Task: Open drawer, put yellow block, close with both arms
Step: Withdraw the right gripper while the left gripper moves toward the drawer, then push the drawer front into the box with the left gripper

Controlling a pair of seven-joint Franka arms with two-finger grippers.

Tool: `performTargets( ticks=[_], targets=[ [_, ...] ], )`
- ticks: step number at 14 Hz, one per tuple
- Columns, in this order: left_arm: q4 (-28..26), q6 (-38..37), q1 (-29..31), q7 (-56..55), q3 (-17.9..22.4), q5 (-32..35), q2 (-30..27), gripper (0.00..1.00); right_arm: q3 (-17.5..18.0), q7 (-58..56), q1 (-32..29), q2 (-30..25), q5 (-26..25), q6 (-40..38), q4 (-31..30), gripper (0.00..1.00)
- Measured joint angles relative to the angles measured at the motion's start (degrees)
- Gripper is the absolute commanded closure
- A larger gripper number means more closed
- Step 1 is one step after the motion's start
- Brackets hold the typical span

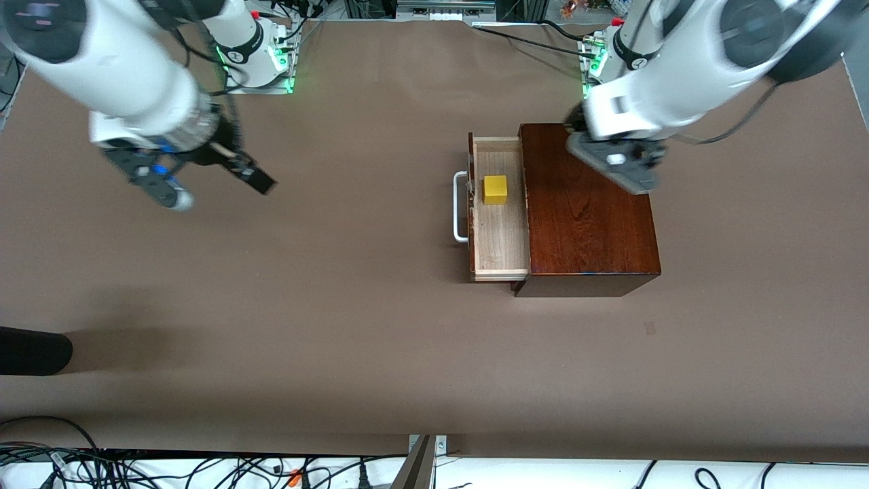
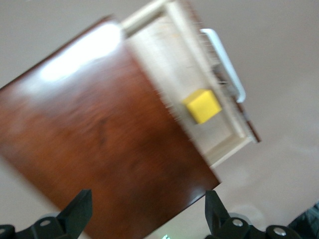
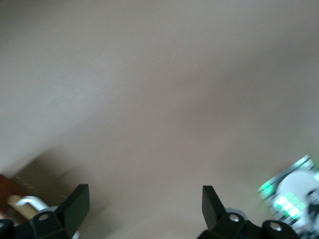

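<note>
Front view: right gripper (image 1: 224,173) hangs over bare counter (image 1: 339,326), fingers spread, holding nothing. Drawer (image 1: 501,231) stands pulled out of the box (image 1: 590,217), yellow block (image 1: 495,189) inside it. Left gripper (image 2: 147,211), spread and unloaded, hovers over the box top.

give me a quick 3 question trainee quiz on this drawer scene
1. True or false: the yellow block lies in the open drawer.
2. The left gripper is over: A) the handle B) the box C) bare table
3. Fill in: the right gripper hangs open over the ____.

Key: 1 true. 2 B. 3 table.
</note>
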Motion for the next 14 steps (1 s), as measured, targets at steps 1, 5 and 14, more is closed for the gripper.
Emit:
performTargets(
  ticks=[1,5,14],
  targets=[
    [1.6,0.9,-0.1,1.8,-2.6,0.0,2.8,0.00,-2.6,-6.3,0.0,-1.6,0.0,0.3,-2.2,0.00],
    [6.1,8.1,-4.0,8.6,-7.2,0.1,13.0,0.00,-9.4,-26.0,-0.9,-5.9,0.0,3.2,-8.6,0.00],
    [6.8,21.4,-18.3,20.5,-7.6,14.5,23.2,0.00,-5.8,-51.4,-15.9,-10.9,-2.4,9.1,-16.8,0.00]
  ],
)
